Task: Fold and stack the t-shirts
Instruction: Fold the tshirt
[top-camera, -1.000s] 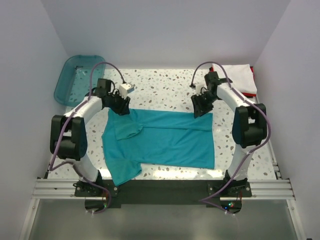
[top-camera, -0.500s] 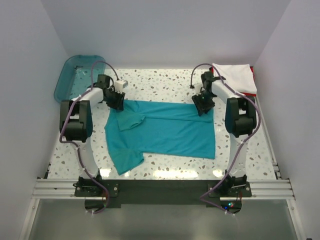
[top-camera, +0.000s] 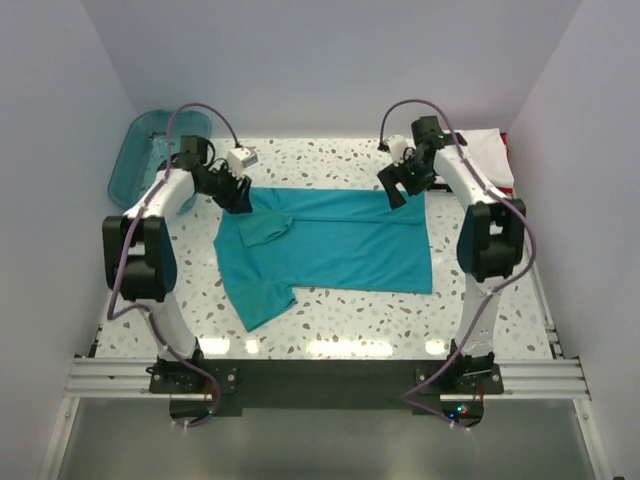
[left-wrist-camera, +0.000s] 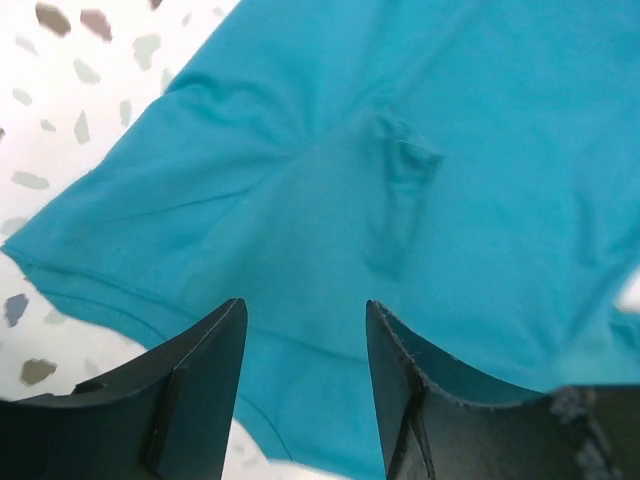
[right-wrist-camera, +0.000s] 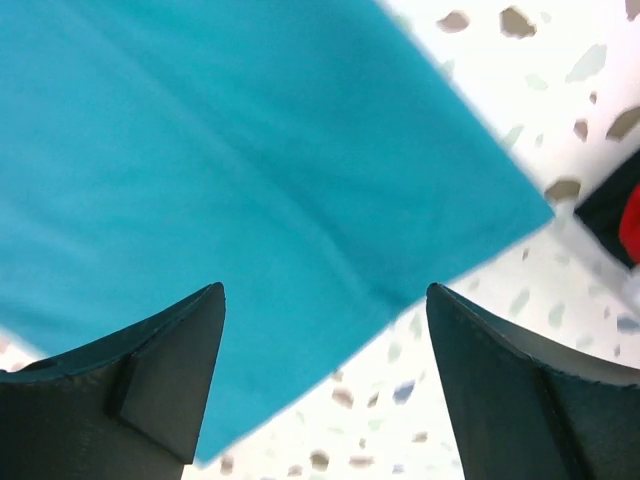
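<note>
The teal shirt (top-camera: 330, 245) is plain, as are the white shirt (top-camera: 492, 150) and red shirt (right-wrist-camera: 630, 225). The counter (top-camera: 330, 165) is white with grey-brown speckles; the bin (top-camera: 128, 165), translucent teal.

White left arm (top-camera: 163, 196) and right arm (top-camera: 466, 186), black joints (top-camera: 135, 262), purple cables (top-camera: 205, 108) (a small white block (top-camera: 240, 158) by the left wrist); black wedge-shaped fingers (left-wrist-camera: 200, 400).

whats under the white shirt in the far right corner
A strip of the red t-shirt shows past the right side of the white t-shirt, so it seems to lie beneath. The white one covers the rest, so how it is folded cannot be seen.
</note>
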